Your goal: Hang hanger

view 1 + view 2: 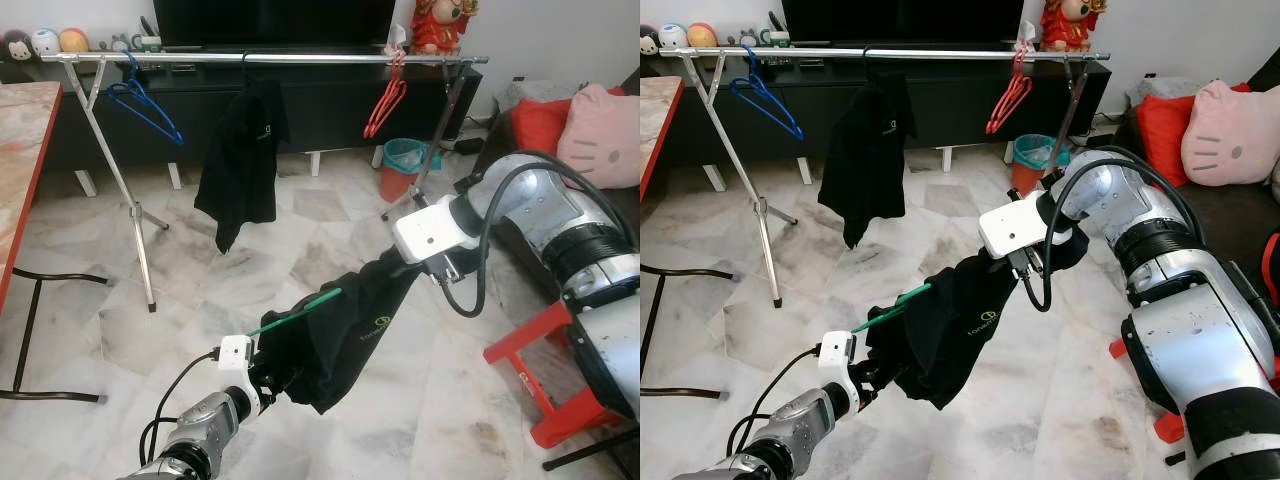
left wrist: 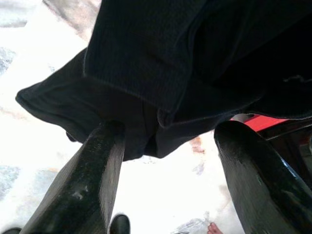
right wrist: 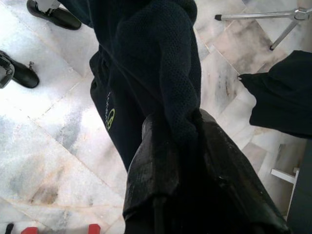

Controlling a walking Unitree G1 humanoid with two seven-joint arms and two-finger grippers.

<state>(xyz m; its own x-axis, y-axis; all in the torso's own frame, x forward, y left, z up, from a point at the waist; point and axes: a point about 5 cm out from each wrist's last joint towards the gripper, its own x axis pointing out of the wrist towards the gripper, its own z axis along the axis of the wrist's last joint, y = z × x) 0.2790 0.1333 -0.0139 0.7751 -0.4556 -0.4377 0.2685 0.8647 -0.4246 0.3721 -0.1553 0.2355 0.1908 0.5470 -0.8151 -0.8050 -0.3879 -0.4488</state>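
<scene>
**Hanging garment held between both arms**

Stretching across the marble floor (image 1: pixel 120 300), a black shirt (image 1: pixel 345 330) sags between the arms, well short of the silver rail (image 1: pixel 300 59). Its green hanger (image 1: pixel 300 310) is mostly buried in cloth. The right gripper (image 3: pixel 187 146) pinches fabric tight; the left gripper (image 2: pixel 165 146) gapes wide beneath the hem.

black shirt (image 1: pixel 350 330): matt knit cloth | rail (image 1: pixel 300 59): shiny metal | floor (image 1: pixel 300 230): glossy marble
</scene>
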